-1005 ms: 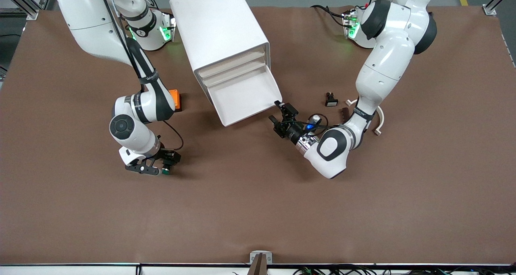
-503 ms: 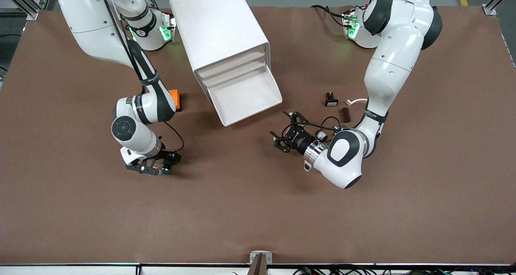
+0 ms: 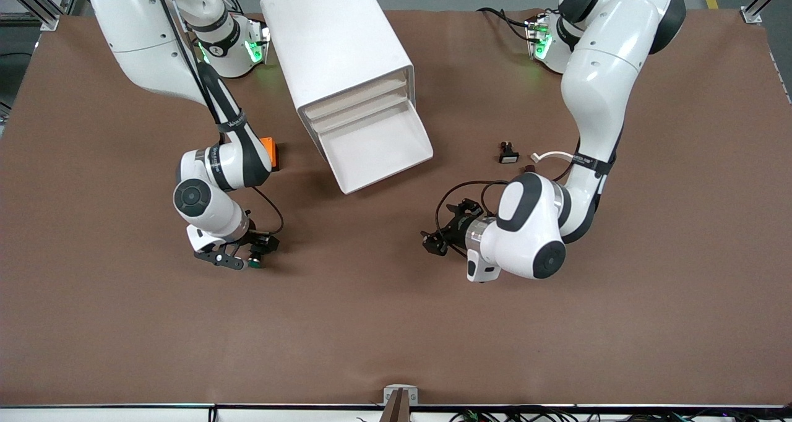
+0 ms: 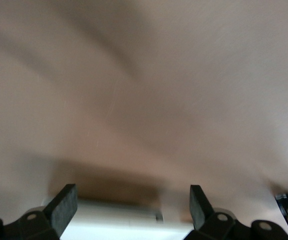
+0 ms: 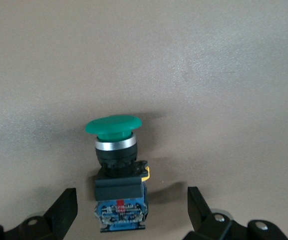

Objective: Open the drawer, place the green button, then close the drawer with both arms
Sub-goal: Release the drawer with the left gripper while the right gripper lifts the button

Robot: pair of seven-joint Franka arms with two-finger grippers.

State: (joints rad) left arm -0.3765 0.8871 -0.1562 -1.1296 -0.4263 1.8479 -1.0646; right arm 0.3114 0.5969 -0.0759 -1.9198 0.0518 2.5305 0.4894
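The white cabinet [image 3: 337,44] stands between the two arm bases, and its lowest drawer [image 3: 377,150] is pulled out with nothing in it. The button [image 3: 253,262] lies on its side on the table, nearer to the front camera than the cabinet, toward the right arm's end. Its green cap [image 5: 114,125] and black-blue body [image 5: 120,202] show in the right wrist view. My right gripper [image 3: 243,254] [image 5: 131,202] is down at the table, open, a finger on each side of the body without touching it. My left gripper [image 3: 444,227] [image 4: 132,200] is open and holds nothing, over bare table nearer the camera than the drawer.
An orange box [image 3: 272,153] lies beside the right arm's forearm. A black switch with a white face [image 3: 508,155] and a white curved piece [image 3: 550,156] lie toward the left arm's end. The two upper drawers [image 3: 356,100] are shut.
The left arm has drawn its open gripper back from the drawer's front corner toward the front camera. The right gripper has stayed around the button, barely shifting.
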